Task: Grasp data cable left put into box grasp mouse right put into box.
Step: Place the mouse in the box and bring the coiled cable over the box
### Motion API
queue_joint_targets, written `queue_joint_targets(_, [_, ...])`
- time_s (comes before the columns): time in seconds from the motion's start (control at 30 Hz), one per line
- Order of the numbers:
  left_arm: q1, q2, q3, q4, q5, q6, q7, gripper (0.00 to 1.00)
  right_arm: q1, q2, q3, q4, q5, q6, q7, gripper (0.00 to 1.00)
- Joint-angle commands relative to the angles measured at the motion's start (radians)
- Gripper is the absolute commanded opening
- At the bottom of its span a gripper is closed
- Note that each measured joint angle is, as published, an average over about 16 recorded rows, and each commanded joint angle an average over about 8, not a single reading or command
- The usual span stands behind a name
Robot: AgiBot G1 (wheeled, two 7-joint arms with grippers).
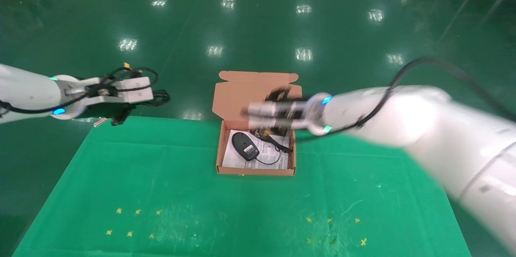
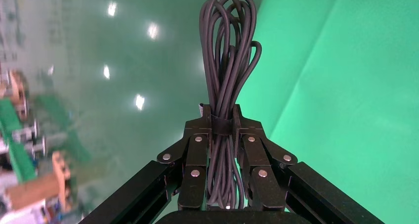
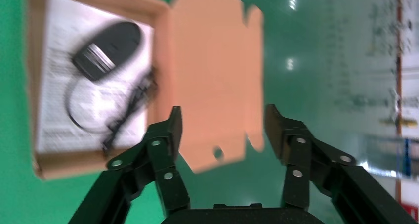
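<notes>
— Cable (image 2: 228,61) is clamped in the left gripper (image 2: 223,127), see? Fingers pinched on the bundle's middle, loops sticking out past the tips. It's held off beyond the far left corner of the green cloth (image 1: 161,192), well apart from the box (image 1: 219,150).

— And the mouse (image 1: 245,146)?

— Already lying in the box on a printed sheet (image 1: 270,156), cord curled beside it. The right gripper (image 3: 225,132) hangs over the box's far side near the raised flap (image 1: 258,88) — fingers spread wide, nothing between them.

— So the cable goes in next?

— I'd say so. Best for the right arm to clear off first, then bring the bundle over low and flat above the free side of the box, so the loops don't catch the wall or land on the mouse — and only let go once it's down inside.

— Bare room, this.

— Glossy green floor (image 1: 258,15) throwing back ceiling lights; the cloth is scuffed, with small yellow marks (image 1: 133,222) near the front.
</notes>
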Motion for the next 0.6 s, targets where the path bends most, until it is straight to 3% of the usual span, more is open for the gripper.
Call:
queue_joint_targets(0.03, [0.017, 0.011, -0.001, 0.008, -0.017, -0.027, 0.010, 0.00, 0.017, 0.032, 0.017, 0.015, 0.019, 0.001, 0.012, 1.00])
queue_joint_targets(0.33, [0.092, 0.196, -0.002, 0.221, -0.125, -0.292, 0.183, 0.00, 0.058, 0.245, 0.034, 0.170, 0.001, -0.023, 0.103, 1.00])
queue_joint_targets(0.6, [0.114, 0.348, 0.006, 0.444, -0.238, -0.451, 0.384, 0.00, 0.076, 0.423, 0.027, 0.344, -0.063, -0.057, 0.227, 1.00])
